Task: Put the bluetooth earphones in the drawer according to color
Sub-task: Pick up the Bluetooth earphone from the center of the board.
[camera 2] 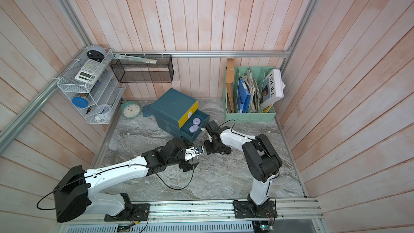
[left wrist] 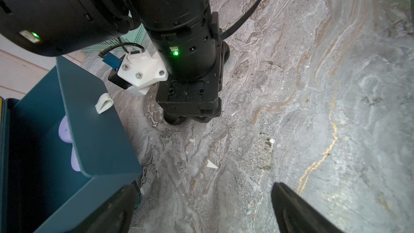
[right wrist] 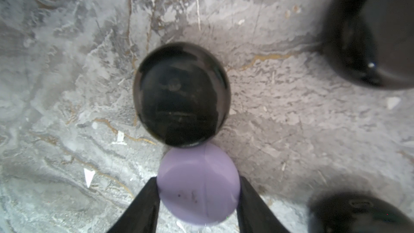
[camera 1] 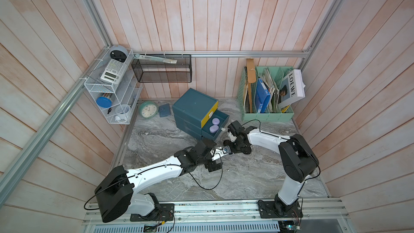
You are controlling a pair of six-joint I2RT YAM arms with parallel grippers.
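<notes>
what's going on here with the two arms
The right gripper has its fingers against both sides of a lilac case on the table, touching a black case. The left gripper hangs open beside the pulled-out teal drawer, which holds two lilac cases.

The only legible marking, in both top views, is the brand name "LOEWE", printed in black capitals on the white cover of the book (camera 1: pixel 291 90) (camera 2: pixel 272 88) standing tilted in the mint-green file rack (camera 1: pixel 268 115) (camera 2: pixel 251 116); the clock (camera 1: pixel 147 109) numerals and the calculator (camera 1: pixel 113 71) keys are too small to read.
</notes>
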